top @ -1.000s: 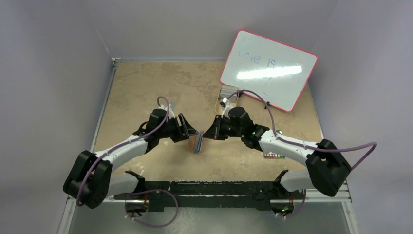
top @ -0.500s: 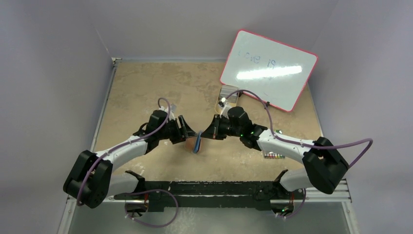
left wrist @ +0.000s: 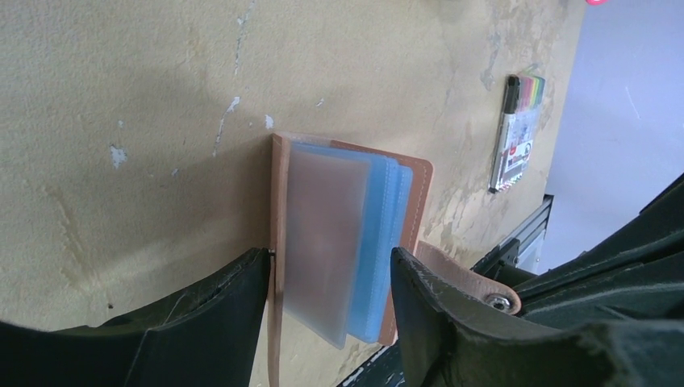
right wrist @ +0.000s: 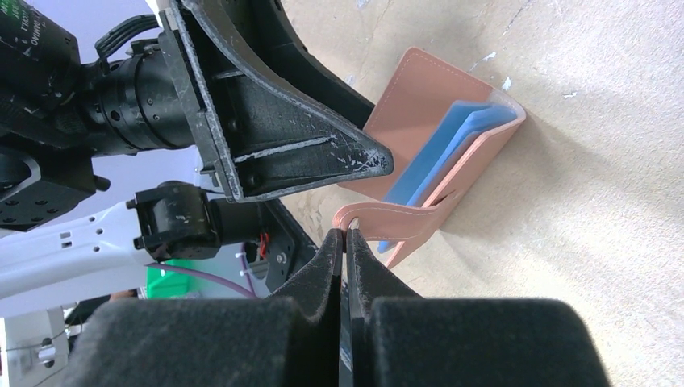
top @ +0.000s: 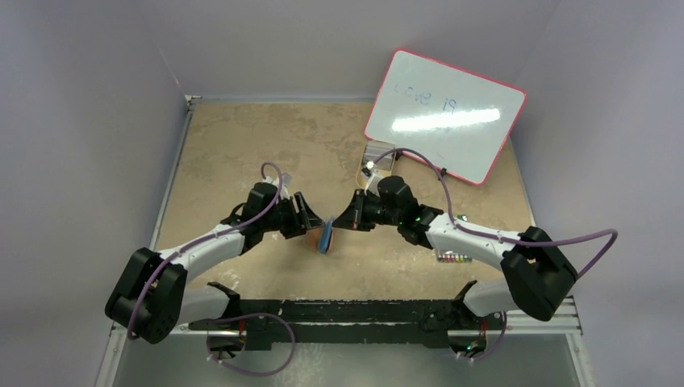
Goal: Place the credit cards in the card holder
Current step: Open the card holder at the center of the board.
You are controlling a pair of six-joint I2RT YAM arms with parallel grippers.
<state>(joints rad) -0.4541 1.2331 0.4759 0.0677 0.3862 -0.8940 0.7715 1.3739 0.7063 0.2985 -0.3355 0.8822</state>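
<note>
The reddish-brown card holder (top: 326, 237) stands on edge at mid-table between both grippers. In the left wrist view its covers (left wrist: 417, 201) splay round a frosted plastic sleeve (left wrist: 327, 234) and light blue ones (left wrist: 381, 242). My left gripper (left wrist: 329, 256) straddles it, wide, with each cover against a finger. My right gripper (right wrist: 345, 234) is shut on the snap tab (right wrist: 387, 214), which curls out from the holder (right wrist: 419, 105). From above, the left gripper (top: 310, 222) and right gripper (top: 343, 224) face each other across the holder.
A pack of coloured markers (top: 453, 259) lies near the right arm, also in the left wrist view (left wrist: 516, 129). A pink-edged whiteboard (top: 444, 113) leans at the back right, with a small clear box (top: 377, 157) in front of it.
The right arm has edged slightly left since a second ago. The holder's covers look a little closer together. Both grippers stay at the holder.
</note>
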